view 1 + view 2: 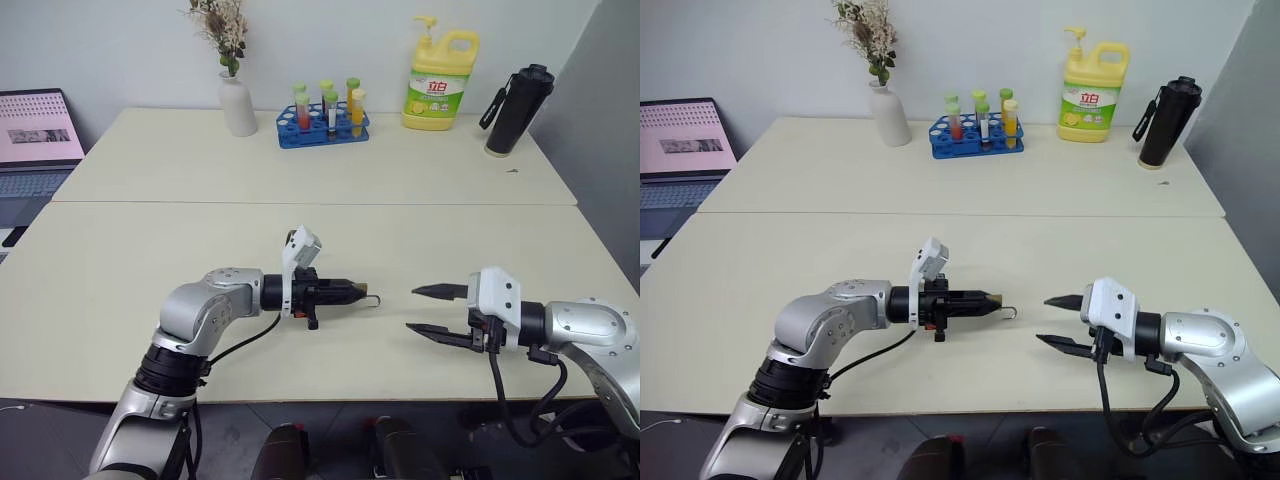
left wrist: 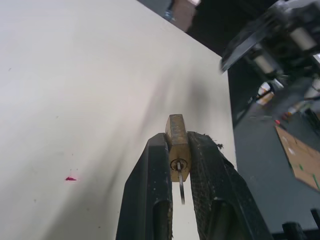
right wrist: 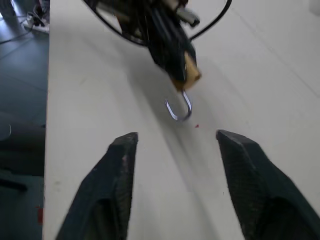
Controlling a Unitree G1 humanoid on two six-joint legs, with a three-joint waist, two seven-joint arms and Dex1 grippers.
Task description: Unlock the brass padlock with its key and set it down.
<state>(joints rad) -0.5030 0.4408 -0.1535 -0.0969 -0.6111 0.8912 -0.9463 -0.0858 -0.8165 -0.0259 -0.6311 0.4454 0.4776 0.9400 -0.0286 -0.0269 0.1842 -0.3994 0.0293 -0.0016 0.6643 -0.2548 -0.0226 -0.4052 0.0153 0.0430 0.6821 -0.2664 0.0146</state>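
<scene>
Tabletop lies bare around both grippers, its near edge close below them. Well beyond them, a blue rack holds coloured tubes. Left gripper is clamped on the brass padlock, shackle pointing at the right gripper, whose fingers stand wide apart. Left wrist view shows the key in the keyhole
</scene>
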